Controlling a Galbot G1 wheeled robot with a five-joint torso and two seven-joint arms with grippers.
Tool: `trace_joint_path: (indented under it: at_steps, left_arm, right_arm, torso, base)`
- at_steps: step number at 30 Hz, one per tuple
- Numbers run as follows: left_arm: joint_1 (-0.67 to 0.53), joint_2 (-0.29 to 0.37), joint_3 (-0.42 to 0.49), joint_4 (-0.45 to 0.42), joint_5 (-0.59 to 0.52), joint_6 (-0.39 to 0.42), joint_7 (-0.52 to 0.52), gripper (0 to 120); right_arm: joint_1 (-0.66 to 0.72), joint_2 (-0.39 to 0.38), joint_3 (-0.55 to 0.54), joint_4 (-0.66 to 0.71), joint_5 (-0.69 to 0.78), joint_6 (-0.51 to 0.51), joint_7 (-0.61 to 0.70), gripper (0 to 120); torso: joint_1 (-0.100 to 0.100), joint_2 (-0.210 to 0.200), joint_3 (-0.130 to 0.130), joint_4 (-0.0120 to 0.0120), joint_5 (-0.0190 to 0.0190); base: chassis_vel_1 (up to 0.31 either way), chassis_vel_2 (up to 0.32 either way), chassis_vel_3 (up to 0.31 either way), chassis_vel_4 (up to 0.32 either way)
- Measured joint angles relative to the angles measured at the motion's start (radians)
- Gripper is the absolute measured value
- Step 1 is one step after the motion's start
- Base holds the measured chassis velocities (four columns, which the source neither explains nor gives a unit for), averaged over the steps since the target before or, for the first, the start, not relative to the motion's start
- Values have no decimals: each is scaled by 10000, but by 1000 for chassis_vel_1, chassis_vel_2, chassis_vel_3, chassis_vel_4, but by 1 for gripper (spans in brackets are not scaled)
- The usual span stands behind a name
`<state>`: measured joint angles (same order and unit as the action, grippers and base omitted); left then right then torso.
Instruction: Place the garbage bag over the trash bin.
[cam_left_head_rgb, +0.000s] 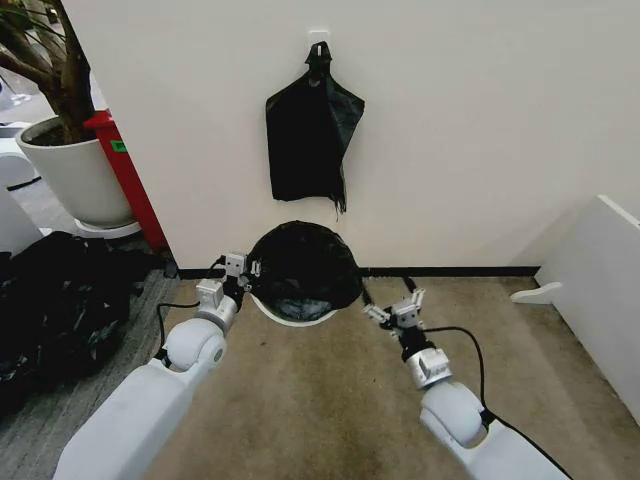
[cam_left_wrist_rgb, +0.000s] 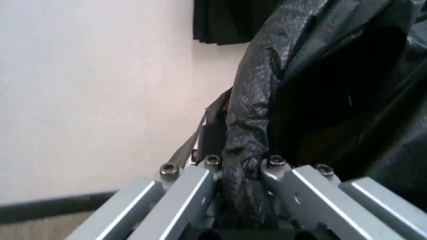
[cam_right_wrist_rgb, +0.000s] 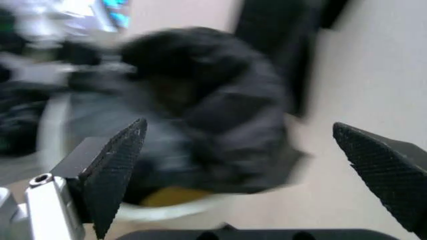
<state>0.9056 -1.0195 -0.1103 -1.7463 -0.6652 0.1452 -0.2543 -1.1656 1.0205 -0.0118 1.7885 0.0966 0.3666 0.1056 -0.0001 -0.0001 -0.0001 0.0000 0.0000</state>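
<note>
The left gripper is clamped on a bunched fold of the garbage bag at the bag's left edge, the film pinched tight between its jaws, while the right gripper hangs spread wide and empty just off the bag's right side. The bag sits ballooned over the trash bin, which stands on the floor against the wall with only its near rim peeking out. To do this well, the left should probably keep its pinch and draw the film down over the rim evenly without tearing or tipping the bin.
</note>
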Motion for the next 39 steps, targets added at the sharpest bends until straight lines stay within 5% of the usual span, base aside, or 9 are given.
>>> trace_joint_path:
  at_steps: [3, 11, 24, 30, 39]
  left_arm:
    - [-23, -58, 40, -177, -347, 220, -236, 1]
    - [45, -99, 152, -514, -538, 357, -318, 1]
    - [164, -116, 241, -630, -427, 377, -246, 1]
    - [195, -121, 208, -696, -447, 377, -245, 1]
    - [327, -57, 53, -1097, -831, 386, -248, 1]
  right_arm:
    - [-8, 117, -38, -189, -748, 401, -602, 100]
    - [169, 520, -34, -735, -2874, 470, -804, 70]
    - [341, 685, -89, -758, -2548, 578, -388, 26]
    - [293, 647, -38, -967, -2141, 1636, -1341, 0]
    - [396, 628, 297, -1785, -1898, 2492, -2995, 0]
  torso:
    - [0, 0, 0, 0, 1]
    - [0, 0, 0, 1, 0]
    - [0, 2, 0, 0, 0]
    - [0, 2, 0, 0, 0]
    - [0, 2, 0, -1, 1]
  base:
    - [0, 0, 0, 0]
    - [0, 0, 0, 0]
    - [0, 0, 0, 0]
    - [0, 0, 0, 0]
    - [0, 0, 0, 0]
